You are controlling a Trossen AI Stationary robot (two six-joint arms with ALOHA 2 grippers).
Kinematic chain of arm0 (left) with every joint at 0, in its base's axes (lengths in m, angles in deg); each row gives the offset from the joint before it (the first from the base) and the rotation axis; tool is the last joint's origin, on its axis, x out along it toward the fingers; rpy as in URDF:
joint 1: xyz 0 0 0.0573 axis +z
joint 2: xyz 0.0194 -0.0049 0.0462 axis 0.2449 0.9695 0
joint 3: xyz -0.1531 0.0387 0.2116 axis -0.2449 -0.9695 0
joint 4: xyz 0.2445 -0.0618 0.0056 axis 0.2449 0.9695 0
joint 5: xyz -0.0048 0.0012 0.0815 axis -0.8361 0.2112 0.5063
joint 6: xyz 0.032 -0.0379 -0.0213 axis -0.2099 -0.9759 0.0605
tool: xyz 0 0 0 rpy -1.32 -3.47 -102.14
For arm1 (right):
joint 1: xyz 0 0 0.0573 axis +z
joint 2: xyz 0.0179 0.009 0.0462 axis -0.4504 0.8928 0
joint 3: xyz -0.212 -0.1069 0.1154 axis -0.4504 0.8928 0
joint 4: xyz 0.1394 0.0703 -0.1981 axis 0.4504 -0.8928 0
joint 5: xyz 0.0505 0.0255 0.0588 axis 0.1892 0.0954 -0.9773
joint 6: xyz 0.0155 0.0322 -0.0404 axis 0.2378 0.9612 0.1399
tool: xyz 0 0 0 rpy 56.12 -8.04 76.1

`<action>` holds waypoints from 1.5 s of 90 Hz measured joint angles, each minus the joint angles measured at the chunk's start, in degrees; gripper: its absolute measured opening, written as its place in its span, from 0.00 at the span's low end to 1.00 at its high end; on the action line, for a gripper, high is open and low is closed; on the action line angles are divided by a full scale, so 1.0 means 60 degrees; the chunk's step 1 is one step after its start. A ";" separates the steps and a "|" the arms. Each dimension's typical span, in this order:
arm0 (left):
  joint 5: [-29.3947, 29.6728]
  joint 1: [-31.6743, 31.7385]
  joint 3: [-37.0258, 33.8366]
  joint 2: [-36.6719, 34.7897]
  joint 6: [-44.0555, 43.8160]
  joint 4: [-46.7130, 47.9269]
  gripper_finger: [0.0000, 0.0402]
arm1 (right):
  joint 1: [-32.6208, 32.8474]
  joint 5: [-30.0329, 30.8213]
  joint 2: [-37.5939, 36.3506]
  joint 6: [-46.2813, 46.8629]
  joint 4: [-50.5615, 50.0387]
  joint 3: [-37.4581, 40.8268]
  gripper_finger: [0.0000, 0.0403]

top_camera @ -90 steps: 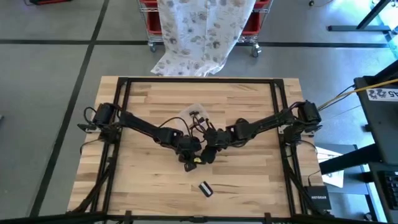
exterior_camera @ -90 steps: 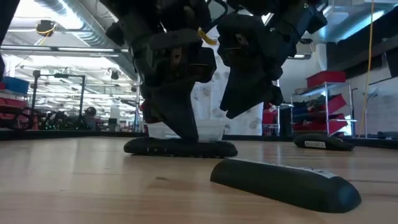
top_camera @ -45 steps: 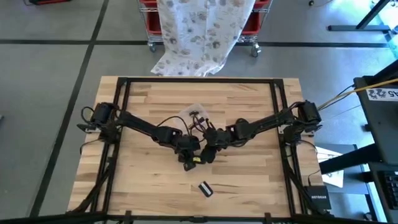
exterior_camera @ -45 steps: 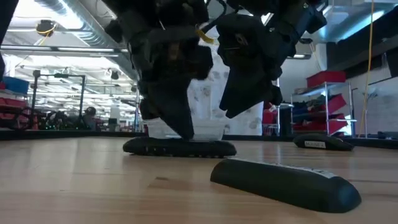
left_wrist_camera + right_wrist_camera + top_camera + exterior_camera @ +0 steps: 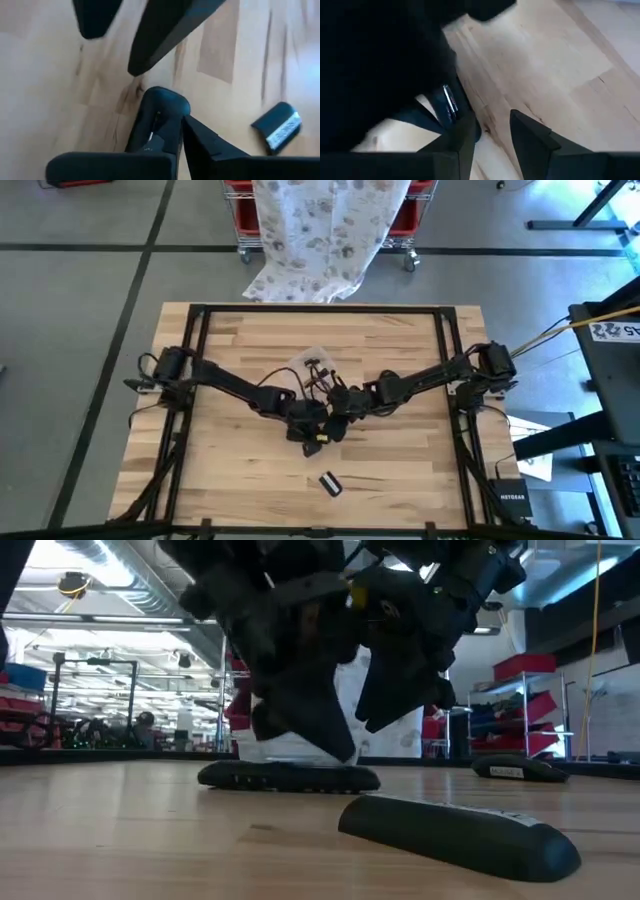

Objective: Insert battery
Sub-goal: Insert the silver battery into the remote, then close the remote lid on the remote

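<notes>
A: Hidden items first. Can you see the battery?

B: No. The two grippers meet at mid-table and cover that spot from above. A thin metallic sliver [image 5: 449,102] shows on a dark body in the right wrist view. I cannot tell whether it is a cell or a contact.

A: And the device?

B: The flat dark device [image 5: 290,777] lies on the wood under both grippers. Its rounded end shows in the left wrist view, and the rest is cut off by the left gripper [image 5: 306,430].

A: What is the left gripper's state?

B: It is blurred in the low view. I cannot tell whether it is apart or clamped.

A: And the right gripper [image 5: 492,121]?

B: Its fingers are spread, with bare wood in the gap. One finger [image 5: 462,137] is just beside the device.

A: Where is the cover?

B: The loose dark cover [image 5: 330,483] lies apart from the device, toward the table's near edge, with a label facing up.

A: How much room is there?

B: There is open wood on both sides of the centre. The black frame rails run along the table [image 5: 240,340] edges. A small clear plastic box sits just behind the grippers.

A: What are the surroundings?

B: The tabletop is light butcher-block on a grey floor. A patterned cloth [image 5: 325,235] hangs over a cart of red bins [image 5: 238,210] beyond the far edge. The low view shows shelving and ceiling lights behind.
</notes>
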 joint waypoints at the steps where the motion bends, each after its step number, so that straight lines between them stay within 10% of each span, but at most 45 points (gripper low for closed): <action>1: -0.0027 0.0002 0.0000 0.0036 -0.0005 -0.0016 0.00 | -0.0002 0.0000 0.0000 0.0000 -0.0007 0.0000 0.26; 79: 0.1436 -0.0466 0.0040 -0.3382 0.0174 0.2476 0.00 | 0.1652 0.1002 -0.2834 -0.1131 -0.0999 -0.0011 0.26; 113: 0.1392 -0.1901 -0.0335 -0.3348 -0.0065 0.2330 0.01 | 0.4833 0.5004 -0.3066 0.3789 -0.1482 -0.0348 0.06; 135: 0.1377 -0.2892 -0.0947 -0.2012 -0.0630 -0.1109 0.13 | 0.5281 0.4957 -0.3024 0.5859 -0.1678 -0.0419 0.04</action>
